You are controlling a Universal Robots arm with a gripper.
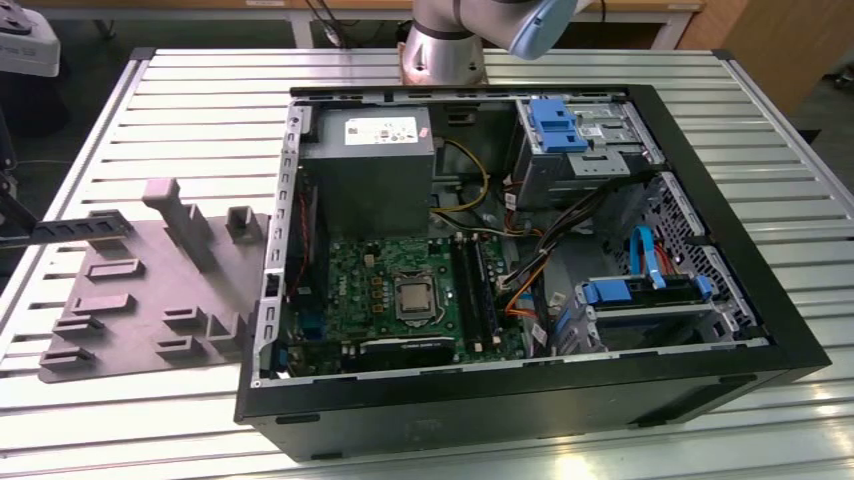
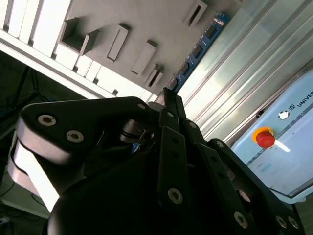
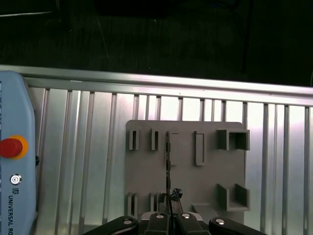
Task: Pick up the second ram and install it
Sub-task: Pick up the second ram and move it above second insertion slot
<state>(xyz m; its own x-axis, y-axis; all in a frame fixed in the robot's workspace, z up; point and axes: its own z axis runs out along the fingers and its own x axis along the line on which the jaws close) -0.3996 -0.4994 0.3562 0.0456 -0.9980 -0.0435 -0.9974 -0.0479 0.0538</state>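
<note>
At the far left of the exterior view, the second ram (image 1: pixel 80 228) hangs level over the upper left part of the grey tray (image 1: pixel 131 335), apparently clear of its blocks. In the first wrist view the claw (image 3: pixel 169 208) is clamped on the stick, which is seen edge-on. The pick-up looks done, but the install is not. The stick is well apart from the black slots (image 1: pixel 475 285) inside the open computer case (image 1: pixel 534 410), further right on the slatted tabletop (image 1: pixel 174 110).
</note>
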